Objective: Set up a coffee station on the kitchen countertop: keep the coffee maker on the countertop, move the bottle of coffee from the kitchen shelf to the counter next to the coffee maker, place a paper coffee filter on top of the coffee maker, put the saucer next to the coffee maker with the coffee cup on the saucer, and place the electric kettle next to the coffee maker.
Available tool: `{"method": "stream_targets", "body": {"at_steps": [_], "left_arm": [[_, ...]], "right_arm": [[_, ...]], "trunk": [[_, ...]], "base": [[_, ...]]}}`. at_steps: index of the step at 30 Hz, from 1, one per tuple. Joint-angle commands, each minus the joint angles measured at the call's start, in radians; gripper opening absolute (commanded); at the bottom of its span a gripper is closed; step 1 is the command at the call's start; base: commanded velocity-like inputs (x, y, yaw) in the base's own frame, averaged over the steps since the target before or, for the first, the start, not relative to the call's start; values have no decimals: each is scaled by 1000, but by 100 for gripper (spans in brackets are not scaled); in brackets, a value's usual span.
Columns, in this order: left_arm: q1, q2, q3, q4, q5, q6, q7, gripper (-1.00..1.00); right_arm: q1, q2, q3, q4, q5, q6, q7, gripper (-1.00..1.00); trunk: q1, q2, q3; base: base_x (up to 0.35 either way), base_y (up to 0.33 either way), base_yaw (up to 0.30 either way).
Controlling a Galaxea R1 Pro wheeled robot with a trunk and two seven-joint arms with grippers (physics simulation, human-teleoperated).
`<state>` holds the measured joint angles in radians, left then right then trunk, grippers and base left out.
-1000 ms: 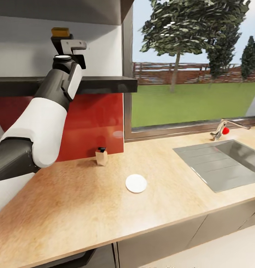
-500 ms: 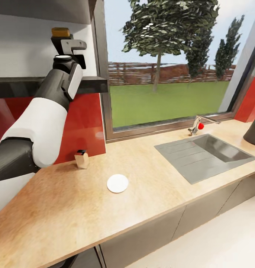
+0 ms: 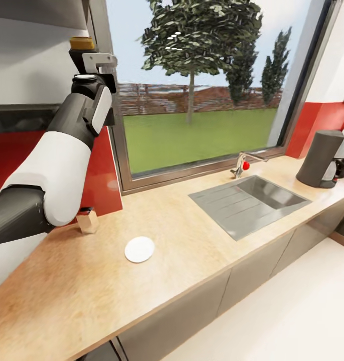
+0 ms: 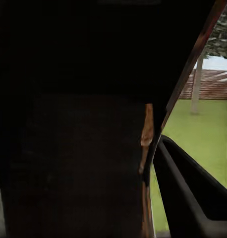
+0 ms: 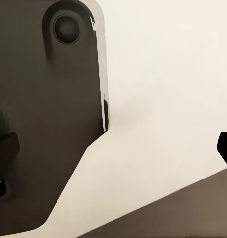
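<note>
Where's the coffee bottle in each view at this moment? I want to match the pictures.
Head view: bottle at upper left, its orange cap poking above the left gripper.
Left wrist view: probably the close dark mass with a brown edge; hard to be sure.
Right wrist view: looks at a dark panel and a pale surface.
Shared landmark: the tree outside the window, also in the left wrist view.
</note>
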<state>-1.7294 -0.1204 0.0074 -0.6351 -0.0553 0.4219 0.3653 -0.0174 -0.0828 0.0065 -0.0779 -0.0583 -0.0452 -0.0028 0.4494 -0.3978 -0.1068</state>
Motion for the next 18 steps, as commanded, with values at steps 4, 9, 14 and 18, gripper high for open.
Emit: {"method": "stream_targets", "body": {"at_steps": [4,9,14,18], "left_arm": [[-1,-1,0,-1,-9,7,0,-100],[-1,-1,0,-1,-9,7,0,-100],[-1,-1,1,-1,-9,7,0,-100],[-1,-2,0,-1,-8,7,0,-100]], "right_arm": [[-1,0,1,1,-6,-4,0,100],[-1,0,1,1,-6,-4,0,100],[-1,0,1,1,-6,-4,0,100],[-1,0,1,1,-6,-4,0,100]], "trunk": [[1,-2,-2],[1,-2,-2],[1,-2,-2],[1,-2,-2]], "base": [[0,0,-263],[0,0,-263],[0,0,-263],[0,0,-263]]}}
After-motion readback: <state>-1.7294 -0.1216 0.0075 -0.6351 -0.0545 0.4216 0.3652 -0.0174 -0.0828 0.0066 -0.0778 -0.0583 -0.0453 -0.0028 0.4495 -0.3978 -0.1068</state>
